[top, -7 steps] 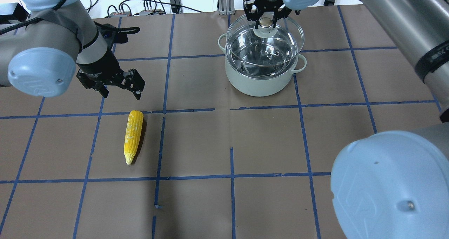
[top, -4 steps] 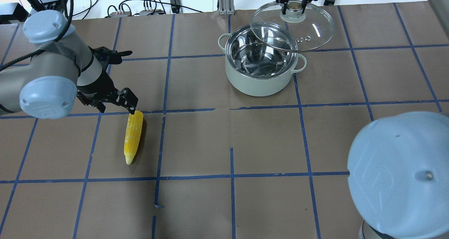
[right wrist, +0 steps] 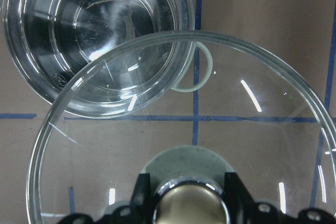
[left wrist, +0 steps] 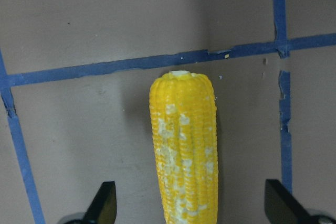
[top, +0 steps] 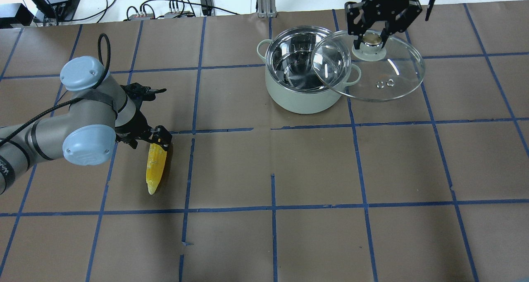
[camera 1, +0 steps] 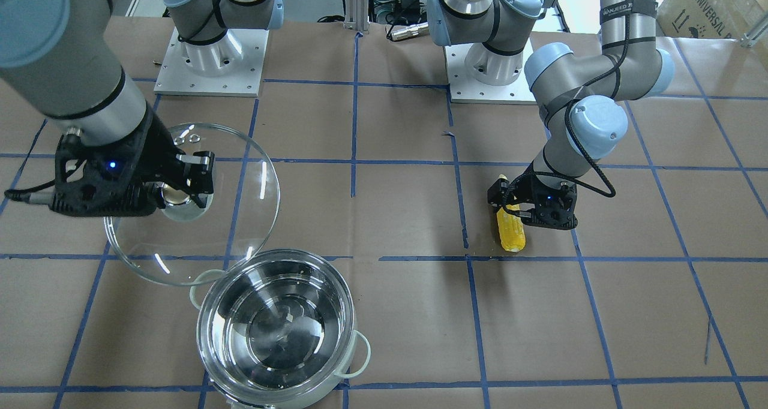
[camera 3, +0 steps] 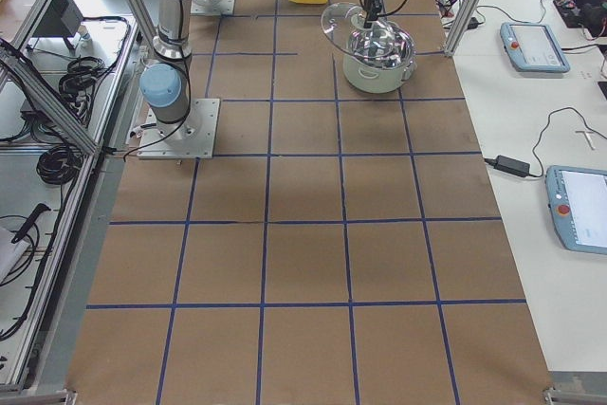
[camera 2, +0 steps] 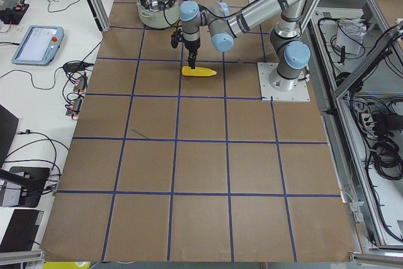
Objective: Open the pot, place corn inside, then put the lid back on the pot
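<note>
The pot (top: 301, 100) stands open at the table's far middle, empty inside; it also shows in the front view (camera 1: 345, 313) and the right wrist view (right wrist: 94, 35). My right gripper (top: 372, 37) is shut on the knob of the glass lid (top: 388, 73) and holds it in the air just right of the pot, its edge over the pot's rim. The corn (top: 156, 168) lies on the table at the left. My left gripper (top: 159, 139) is open, low over the corn's blunt end. In the left wrist view the corn (left wrist: 186, 145) lies between the fingertips (left wrist: 102, 205), untouched.
Brown paper with a blue tape grid covers the table. Cables and power boxes (top: 177, 7) and a metal post (top: 264, 1) sit along the far edge. The arm bases (camera 1: 210, 61) stand on the robot's side.
My right gripper has carried the lid from above the pot off to its right and higher. My left gripper has come down over the corn's blunt end.
</note>
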Controlling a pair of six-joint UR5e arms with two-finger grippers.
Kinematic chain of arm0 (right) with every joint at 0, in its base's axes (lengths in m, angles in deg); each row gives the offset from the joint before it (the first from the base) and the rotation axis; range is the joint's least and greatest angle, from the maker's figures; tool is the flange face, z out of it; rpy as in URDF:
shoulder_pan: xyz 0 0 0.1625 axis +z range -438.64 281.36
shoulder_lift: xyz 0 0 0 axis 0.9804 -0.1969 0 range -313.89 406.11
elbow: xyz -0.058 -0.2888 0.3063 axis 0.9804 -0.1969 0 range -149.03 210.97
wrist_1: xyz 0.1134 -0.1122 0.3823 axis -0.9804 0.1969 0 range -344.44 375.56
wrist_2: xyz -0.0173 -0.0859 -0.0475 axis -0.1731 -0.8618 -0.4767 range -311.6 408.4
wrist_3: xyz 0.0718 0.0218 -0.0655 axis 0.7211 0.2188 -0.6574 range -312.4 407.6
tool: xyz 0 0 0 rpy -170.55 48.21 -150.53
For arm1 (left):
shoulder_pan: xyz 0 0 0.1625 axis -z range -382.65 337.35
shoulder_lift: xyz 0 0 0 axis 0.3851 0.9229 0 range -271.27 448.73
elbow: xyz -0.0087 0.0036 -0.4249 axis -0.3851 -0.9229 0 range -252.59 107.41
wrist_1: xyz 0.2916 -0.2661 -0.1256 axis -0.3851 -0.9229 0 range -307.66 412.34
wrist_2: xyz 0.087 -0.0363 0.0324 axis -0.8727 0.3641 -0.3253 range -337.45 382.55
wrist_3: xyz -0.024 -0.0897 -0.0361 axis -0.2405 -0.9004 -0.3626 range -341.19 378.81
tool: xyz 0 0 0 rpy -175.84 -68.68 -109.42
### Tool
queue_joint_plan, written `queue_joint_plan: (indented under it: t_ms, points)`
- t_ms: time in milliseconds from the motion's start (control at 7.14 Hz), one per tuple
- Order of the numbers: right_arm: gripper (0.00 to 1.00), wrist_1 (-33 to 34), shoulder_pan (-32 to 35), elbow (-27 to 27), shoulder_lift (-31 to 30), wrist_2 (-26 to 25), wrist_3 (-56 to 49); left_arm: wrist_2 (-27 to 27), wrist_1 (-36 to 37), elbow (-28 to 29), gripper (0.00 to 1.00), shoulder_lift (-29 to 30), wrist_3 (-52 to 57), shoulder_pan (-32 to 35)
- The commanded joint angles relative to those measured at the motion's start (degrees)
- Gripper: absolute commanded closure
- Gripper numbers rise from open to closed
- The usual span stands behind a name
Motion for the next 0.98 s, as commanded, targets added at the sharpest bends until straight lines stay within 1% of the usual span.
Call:
queue_joint_plan:
  t_ms: [0, 140, 280, 420, 560, 840]
  points:
    - [0.83, 1.71, -1.32, 4.34, -5.21, -0.29, -0.60, 0.98, 6.34, -0.06, 0.00, 3.58, 0.75, 0.05]
    - [0.81, 1.61, -1.06, 4.94, -7.31, -0.37, -0.60, 0.98, 7.87, -0.24, 0.01, 5.00, 0.76, 0.05]
    - [0.80, 0.83, -0.71, 5.39, -8.81, -0.38, -0.52, 0.72, 7.71, -0.32, 0.10, 5.10, 0.58, 0.31]
    - [0.80, -0.83, -0.53, 4.52, -8.91, -0.38, -0.34, 0.54, 7.71, -1.02, 0.26, 5.19, 0.23, 0.32]
    - [0.80, -0.85, -0.44, 4.60, -9.26, -0.55, -0.34, 0.37, 7.80, -1.03, 0.53, 5.19, 0.23, 0.32]
    - [0.80, -0.85, -0.27, 4.51, -9.26, -0.90, -0.43, 0.45, 7.36, -0.07, 0.82, 4.58, -3.34, 0.49]
